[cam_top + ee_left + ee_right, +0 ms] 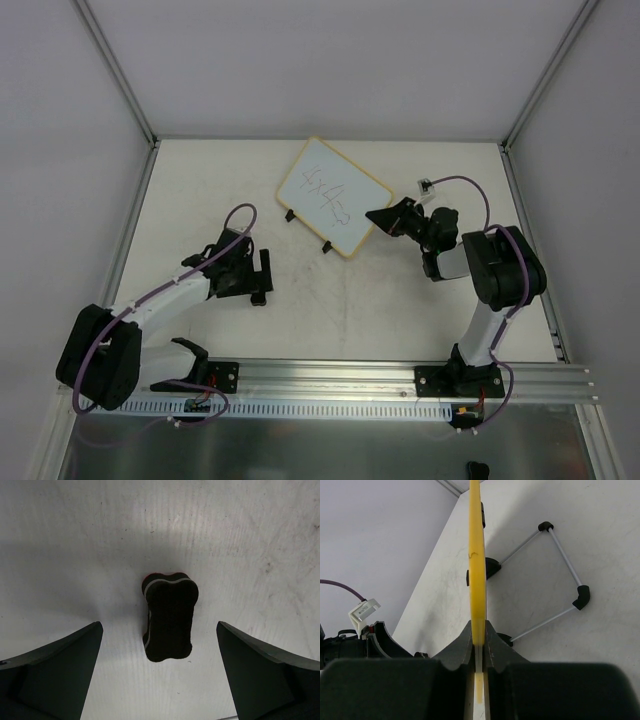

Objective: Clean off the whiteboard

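The pale counter [330, 310] carries everything. In the top view the whiteboard [333, 195] sits toward 12 o'clock from the counter's middle, turned cornerwise like a diamond, with red writing [327, 192] across its white face. It is propped up on a thin wire stand [566, 556] with black corner pieces, whose feet rest on the counter.

The right hand [383, 218] is at the board's 4 o'clock edge. It is closed tight on the frame, and the right wrist view sees the whiteboard [477, 555] edge-on as a yellow strip running up toward 12 o'clock from between the pinching fingers [460, 650].

The left hand [264, 277] hovers at about 8 o'clock from the board, fingers [60, 675] spread wide and gripping nothing. Between them lies a small black eraser [169, 616] (bone-shaped, with a pale line along its side), flat on the counter and touching neither finger.
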{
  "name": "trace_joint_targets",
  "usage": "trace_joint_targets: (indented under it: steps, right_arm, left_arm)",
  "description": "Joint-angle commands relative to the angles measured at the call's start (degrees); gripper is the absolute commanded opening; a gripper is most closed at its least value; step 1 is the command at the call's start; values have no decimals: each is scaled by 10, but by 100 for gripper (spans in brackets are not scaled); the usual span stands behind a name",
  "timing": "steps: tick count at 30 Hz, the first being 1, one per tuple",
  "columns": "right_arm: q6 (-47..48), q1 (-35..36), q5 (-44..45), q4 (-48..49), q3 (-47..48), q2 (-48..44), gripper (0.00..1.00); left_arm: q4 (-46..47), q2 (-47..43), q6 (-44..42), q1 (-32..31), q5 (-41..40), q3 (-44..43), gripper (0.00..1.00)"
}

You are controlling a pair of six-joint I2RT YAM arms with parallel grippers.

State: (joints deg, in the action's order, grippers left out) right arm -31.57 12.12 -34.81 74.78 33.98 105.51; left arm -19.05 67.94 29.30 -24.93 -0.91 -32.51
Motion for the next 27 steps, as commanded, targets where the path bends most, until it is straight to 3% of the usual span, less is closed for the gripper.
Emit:
trace_joint_targets:
  steps: [1, 13, 17, 18, 21, 27]
  right_arm:
    - [33, 3, -17, 130, 27, 7, 0]
    - [37, 5, -35, 130, 37, 19, 0]
    - [36, 6, -33, 130, 36, 24, 0]
    - [35, 5, -32, 130, 36, 24, 0]
    - [34, 5, -31, 130, 33, 22, 0]
    - [33, 5, -32, 130, 29, 19, 0]
  left_arm:
    - [-6, 21, 3, -16, -35, -30, 99]
    - [-17, 77, -4, -42, -83, -62, 97]
    - [-19, 85, 1, -43, -91, -68, 78]
    - [-19, 89, 1, -44, -90, -70, 69]
    - [-22, 102, 0, -48, -91, -76, 65]
    - [-34, 107, 9, -71, -121, -83, 68]
